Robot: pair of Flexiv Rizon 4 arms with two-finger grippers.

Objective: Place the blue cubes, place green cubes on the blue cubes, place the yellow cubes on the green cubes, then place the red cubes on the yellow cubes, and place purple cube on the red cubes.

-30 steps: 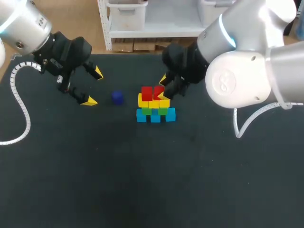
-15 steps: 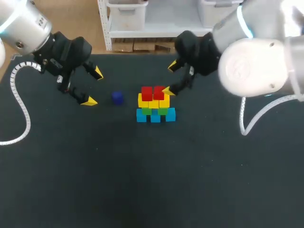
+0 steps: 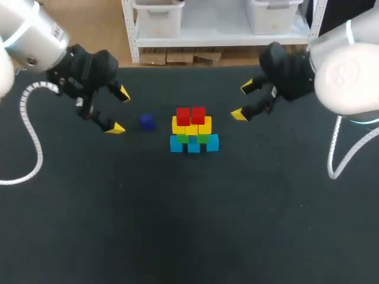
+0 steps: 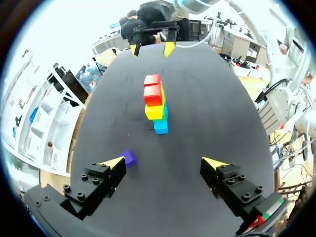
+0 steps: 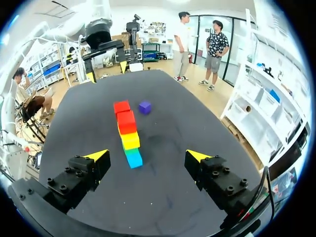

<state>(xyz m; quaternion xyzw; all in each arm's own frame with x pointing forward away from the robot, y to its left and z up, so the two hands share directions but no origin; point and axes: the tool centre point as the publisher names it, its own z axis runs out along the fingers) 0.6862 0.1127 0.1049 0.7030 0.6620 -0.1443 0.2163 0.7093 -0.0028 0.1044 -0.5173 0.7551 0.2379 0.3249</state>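
The bench (image 3: 177, 231) has a matt black top with no sheen. The stacked cubes (image 3: 190, 129) and the purple cube (image 3: 146, 122) look smooth and dull; plastic or painted wood, I cannot tell. The left arm (image 3: 29, 35) and right arm (image 3: 346, 77) have glossy silver-white shells. The left pincer (image 3: 119, 110) and right pincer (image 3: 243, 100) are matt black with smooth yellow tips.

At centre frame stands the stack (image 3: 193, 131). The purple cube (image 3: 146, 122) sits left of it, apart, a passable gap between. The left gripper (image 3: 119, 110) flanks the cube's far side.

Black table (image 3: 177, 225), matte dark surface
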